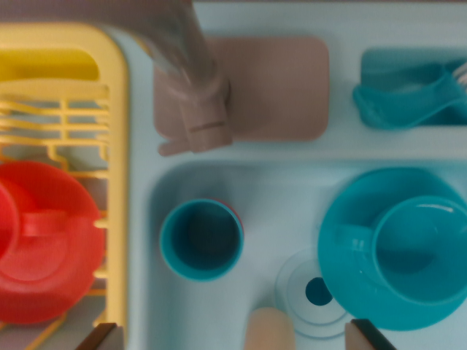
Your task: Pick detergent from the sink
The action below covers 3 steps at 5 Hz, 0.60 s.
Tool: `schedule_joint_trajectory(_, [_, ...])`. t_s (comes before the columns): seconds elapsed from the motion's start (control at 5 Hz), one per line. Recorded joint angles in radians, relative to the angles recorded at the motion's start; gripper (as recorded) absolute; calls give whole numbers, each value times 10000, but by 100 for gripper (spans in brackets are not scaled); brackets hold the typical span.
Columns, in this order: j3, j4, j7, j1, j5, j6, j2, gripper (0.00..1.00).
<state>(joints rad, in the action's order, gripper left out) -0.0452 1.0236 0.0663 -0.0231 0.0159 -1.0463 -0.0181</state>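
Beige, round-topped plastic detergent bottle [270, 332] low in the pale blue plastic sink basin [277, 189], cut off by the bottom edge, just beside the clear round drain ring with a teal centre [310, 292]. Pincer [233, 328] spread wide, with one dark-edged fingertip at the bottom left over the yellow plastic dish rack [117, 146] and the other at the bottom right by the teal plastic plate [350, 292]; nothing pinched, bottle between the two. Teal round plastic cup [201, 239] upright in the basin's left half, near its left wall, apart from the bottle. Teal mug [423, 248] on the plate, filling the basin's right side. Bare basin floor between cup and plate. Dusty pink plastic faucet [201, 109] overhanging the basin's far edge. Red plastic cup [44, 240] in the rack.
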Motion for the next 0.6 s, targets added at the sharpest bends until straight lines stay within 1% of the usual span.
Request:
schedule_joint_trajectory(0.2, [-25, -440, 15, -19, -26, 454, 19, 0])
schedule_joint_trajectory(0.4, [-25, -440, 15, -19, -26, 454, 19, 0])
schedule_joint_trajectory(0.6, [-49, -862, 30, -37, -50, 890, 38, 0])
